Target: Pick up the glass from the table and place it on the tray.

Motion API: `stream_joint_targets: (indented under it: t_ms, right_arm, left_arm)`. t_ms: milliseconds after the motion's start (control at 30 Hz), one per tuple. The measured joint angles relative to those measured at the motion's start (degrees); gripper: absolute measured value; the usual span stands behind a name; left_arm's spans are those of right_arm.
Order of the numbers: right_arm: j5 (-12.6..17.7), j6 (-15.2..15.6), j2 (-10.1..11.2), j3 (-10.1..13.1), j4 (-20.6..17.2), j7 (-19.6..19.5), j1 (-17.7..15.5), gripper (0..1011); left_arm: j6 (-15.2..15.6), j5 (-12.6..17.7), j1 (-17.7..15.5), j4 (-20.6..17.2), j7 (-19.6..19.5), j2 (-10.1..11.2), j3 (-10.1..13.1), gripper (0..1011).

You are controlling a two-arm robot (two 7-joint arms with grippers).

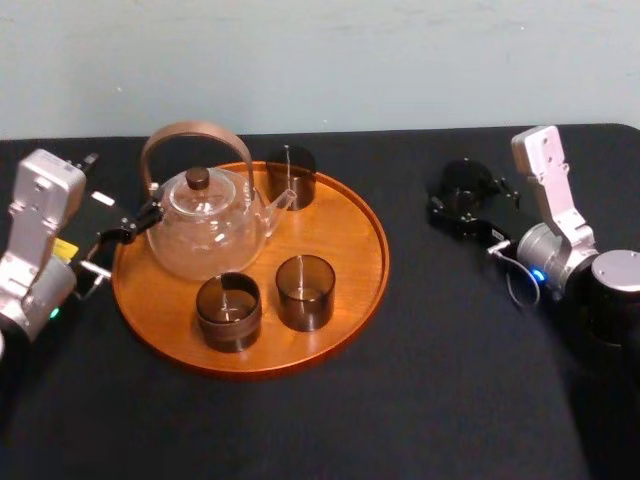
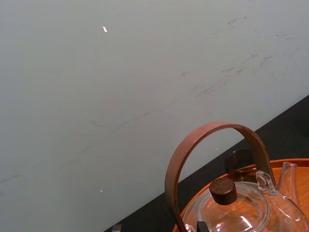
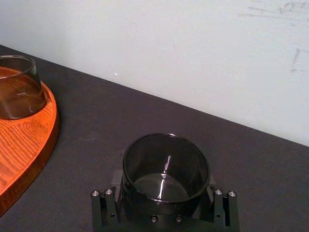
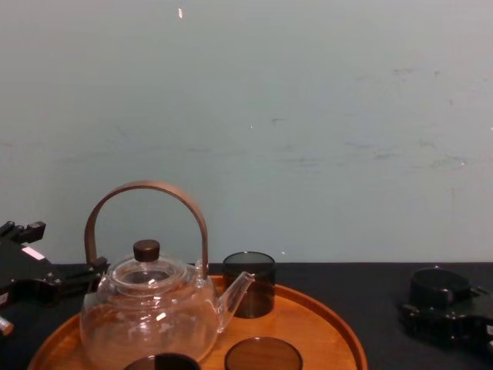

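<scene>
My right hand (image 3: 164,180) is open around the glass (image 3: 165,159) near the surface's (image 1: 450,350) far right corner. I judge I should be gripping and lifting it level toward the tray's (image 1: 350,240) bare right side. My left hand (image 1: 112,240) is idling at the tray's left rim.

teapot (image 1: 205,228) on tray (image 1: 368,272), glass (image 1: 466,186) right of tray

black left pincer (image 1: 115,240), black right pincer (image 3: 163,193) with silver screws (image 3: 153,219), silver-grey wrists (image 1: 548,180), blue light (image 1: 537,275), looped cable (image 1: 515,285)

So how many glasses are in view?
4. Three stand on the tray: back glass by the teapot's spout, front-left glass, front-right glass. The fourth glass is on the table between the fingers of the right gripper.
</scene>
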Motion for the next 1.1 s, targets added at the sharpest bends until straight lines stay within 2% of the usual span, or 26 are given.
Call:
stream_joint_targets:
  t_ms: [167,467,633,967,1100]
  right_arm:
    - [-0.3,-0.6,-0.4,0.0,1.7,0.0,1.0,1002]
    - [-0.3,-0.5,-0.3,0.0,1.3,0.0,0.8,1002]
    - [-0.2,-0.5,-0.3,0.0,1.1,0.0,0.7,920]
    - [-0.1,-0.4,-0.2,0.1,0.9,0.2,0.5,917]
    - [0.1,-0.1,0.0,0.2,-0.6,1.2,-0.3,916]
  left_arm:
    - [0.0,0.0,0.0,0.0,0.0,0.0,0.0,1010]
    - [0.0,0.0,0.0,0.0,0.0,0.0,0.0,1010]
    - [0.0,0.0,0.0,0.0,0.0,0.0,0.0,1009]
    - [0.0,0.0,0.0,0.0,0.0,0.0,0.0,1009]
    - [0.0,0.0,0.0,0.0,0.0,0.0,0.0,1010]
